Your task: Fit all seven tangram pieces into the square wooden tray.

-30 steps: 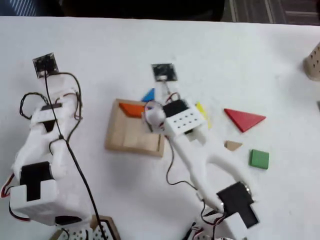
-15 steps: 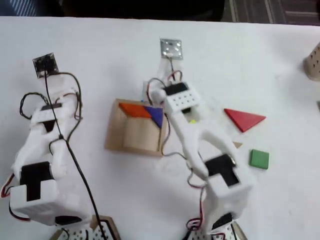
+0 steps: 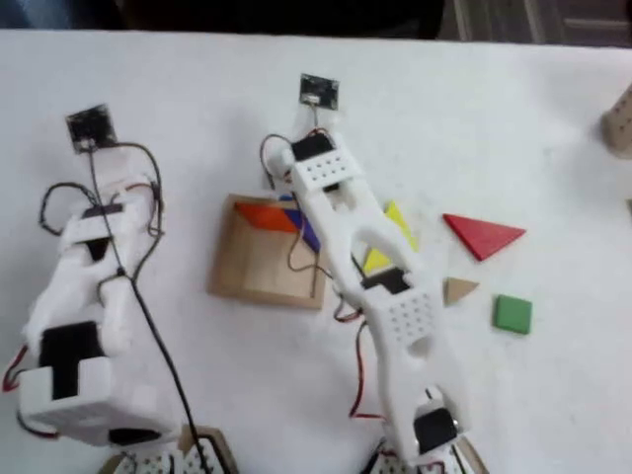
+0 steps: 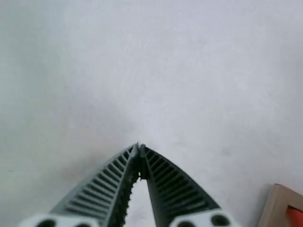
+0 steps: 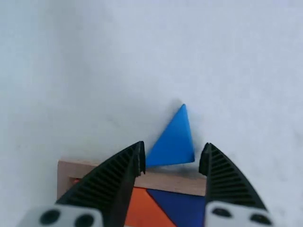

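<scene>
Forward — right pincer (image 5: 173,145) agape over blue triangle (image 5: 174,142)

the square wooden tray (image 3: 259,272) holds an orange parallelogram (image 3: 262,215) touching a dark blue piece (image 5: 177,207) along one wall. a light blue triangle (image 5: 173,142) lies flat just outside that wall.

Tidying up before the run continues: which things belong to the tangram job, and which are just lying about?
Job: wooden tray, orange piece, dark blue piece, light blue triangle, yellow piece, red triangle, tan triangle, green square.
Lying about: wooden block with holes, at right edge.
</scene>
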Controlling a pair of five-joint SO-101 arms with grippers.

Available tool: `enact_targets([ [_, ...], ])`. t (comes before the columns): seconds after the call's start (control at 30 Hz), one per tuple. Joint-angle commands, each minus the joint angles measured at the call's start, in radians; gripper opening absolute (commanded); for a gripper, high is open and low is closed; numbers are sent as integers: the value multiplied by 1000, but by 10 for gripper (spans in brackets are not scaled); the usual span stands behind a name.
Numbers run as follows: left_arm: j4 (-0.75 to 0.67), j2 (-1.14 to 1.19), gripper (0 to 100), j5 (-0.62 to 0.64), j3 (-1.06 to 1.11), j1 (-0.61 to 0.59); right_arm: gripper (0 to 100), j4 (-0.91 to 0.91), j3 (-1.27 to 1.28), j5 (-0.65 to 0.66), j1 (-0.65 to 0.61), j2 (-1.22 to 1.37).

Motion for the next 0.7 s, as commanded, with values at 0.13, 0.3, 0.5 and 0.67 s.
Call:
enact_targets([
  [0.13, -5, -4, 22, 3, -55, 21, 159, 42, -103, -3, 1, 16],
  [0.3, -2, -4, 22, 3, -55, 19, 135, 39, -103, -3, 1, 45],
  [0.5, 2, -4, 22, 3, -55, 18, 93, 47, -104, -2, 8, 68],
  [0.67, 2, -4, 22, 3, -54, 16, 111, 67, -104, 60, 2, 68],
])
